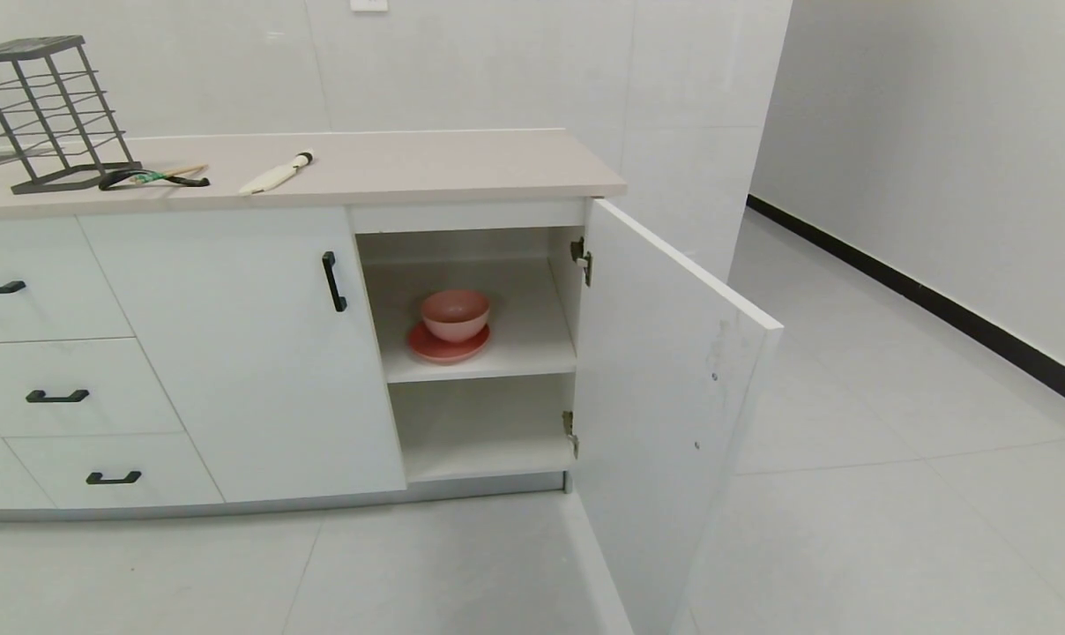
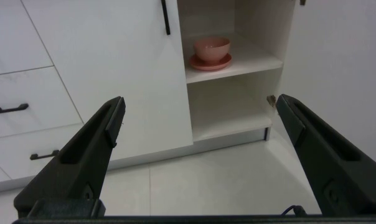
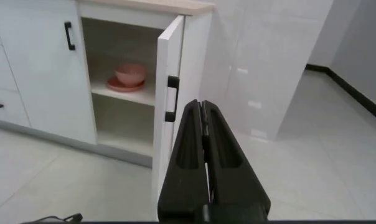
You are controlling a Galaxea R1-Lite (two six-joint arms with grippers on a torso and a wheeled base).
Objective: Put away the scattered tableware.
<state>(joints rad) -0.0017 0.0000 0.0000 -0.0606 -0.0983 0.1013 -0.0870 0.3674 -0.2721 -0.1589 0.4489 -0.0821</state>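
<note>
A pink bowl (image 1: 455, 314) rests on a red plate (image 1: 447, 346) on the upper shelf of the open cabinet (image 1: 532, 348); both also show in the left wrist view as bowl (image 2: 211, 48) and plate (image 2: 210, 62), and in the right wrist view as bowl (image 3: 130, 74). A white-handled utensil (image 1: 274, 174) and a pair of chopsticks with a dark-handled tool (image 1: 155, 176) lie on the countertop (image 1: 427, 163). My left gripper (image 2: 197, 124) is open, well back from the cabinet above the floor. My right gripper (image 3: 204, 134) is shut and empty, beside the open door (image 3: 169, 93).
The cabinet door (image 1: 665, 388) swings wide open toward me at the right. A dark wire rack (image 1: 52, 110) stands at the counter's left end. Drawers with black handles (image 1: 56, 396) sit left of the cabinet. Tiled floor (image 1: 850, 494) spreads to the right.
</note>
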